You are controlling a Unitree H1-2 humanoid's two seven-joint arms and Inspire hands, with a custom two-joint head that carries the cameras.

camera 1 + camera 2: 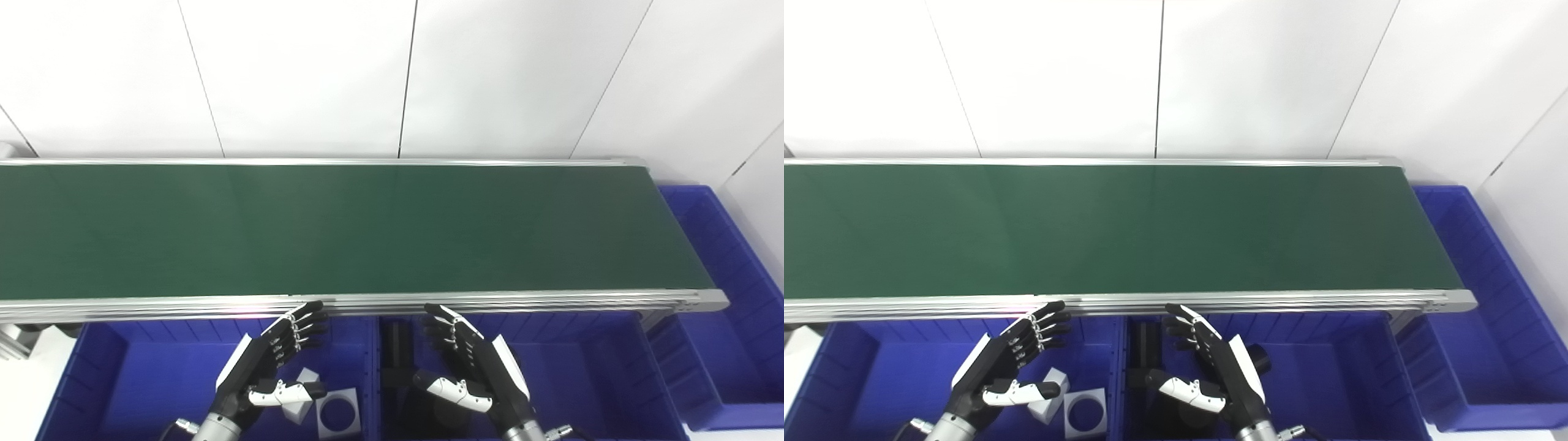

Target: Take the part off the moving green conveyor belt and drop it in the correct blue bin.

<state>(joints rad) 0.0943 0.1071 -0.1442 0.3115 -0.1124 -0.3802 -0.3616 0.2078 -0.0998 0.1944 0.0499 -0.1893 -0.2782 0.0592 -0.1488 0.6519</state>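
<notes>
Long dark green conveyor belt (pixel 343 229) with aluminium side rails, running left to right across the scene in front of a white panelled wall (pixel 306 73); its surface carries no part in either view. Near the belt, below its front rail, stand three blue plastic bins. Left blue bin (pixel 141 380): holds white block-shaped parts, one a small white cube-like piece (pixel 304 375) and one a white square part with a round hole (pixel 339 414), both lying on the bin floor at its right side. Left hand (pixel 263 367), black and white, hovers over this bin with fingers (pixel 303 324) stretched and spread apart, thumb out to the right, holding nothing; its fingertips reach up to the near rail. Middle blue bin (pixel 569 380): contains dark, black parts (pixel 1258 358), partly hidden by the right hand (pixel 471 367), so their shape cannot be told. The right hand is likewise open, fingers apart and pointing at the belt, thumb turned leftward, palms of both hands facing each other. Far-right blue bin (pixel 723 294): sits beyond the belt's right end, interior seen only in part
</notes>
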